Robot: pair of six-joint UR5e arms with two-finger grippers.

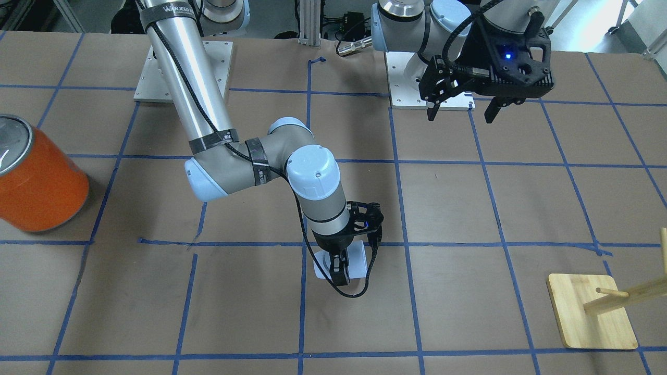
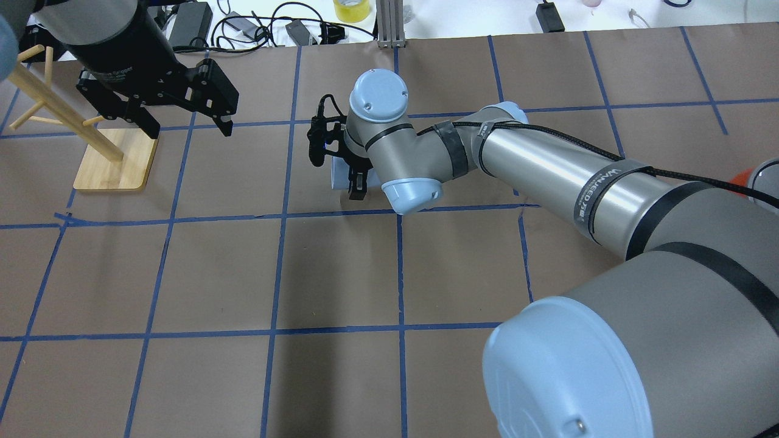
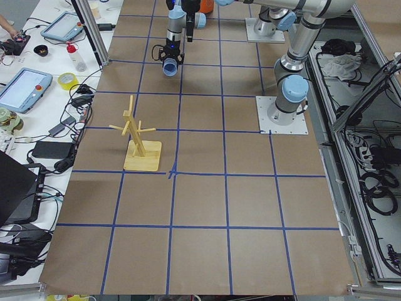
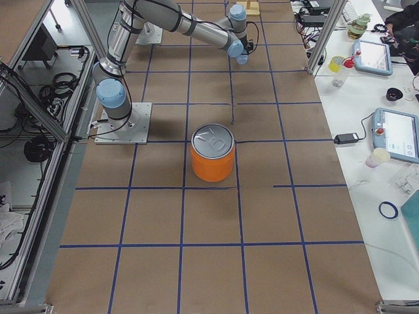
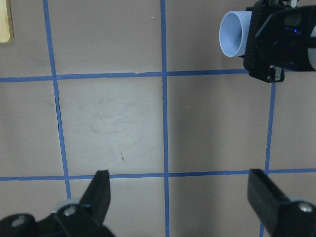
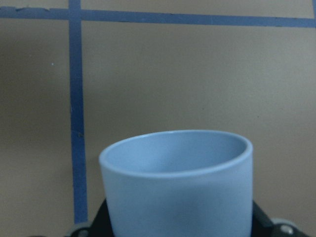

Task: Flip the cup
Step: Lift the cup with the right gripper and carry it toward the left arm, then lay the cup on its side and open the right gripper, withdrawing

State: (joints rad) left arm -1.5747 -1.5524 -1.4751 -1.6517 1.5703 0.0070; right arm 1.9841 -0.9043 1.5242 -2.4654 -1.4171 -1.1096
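The cup is a small pale blue tumbler near the middle of the table. It lies on its side in my right gripper, which is shut on its walls. The left wrist view shows the cup's open mouth turned sideways. The right wrist view shows the cup right in front of the camera, rim pointing away over the brown table. It also shows in the overhead view. I cannot tell whether it touches the table. My left gripper is open and empty, high above the table, also seen overhead.
A large orange can with a silver top stands on my right side of the table. A wooden peg stand stands on my left side, near the left gripper. Blue tape lines grid the brown table.
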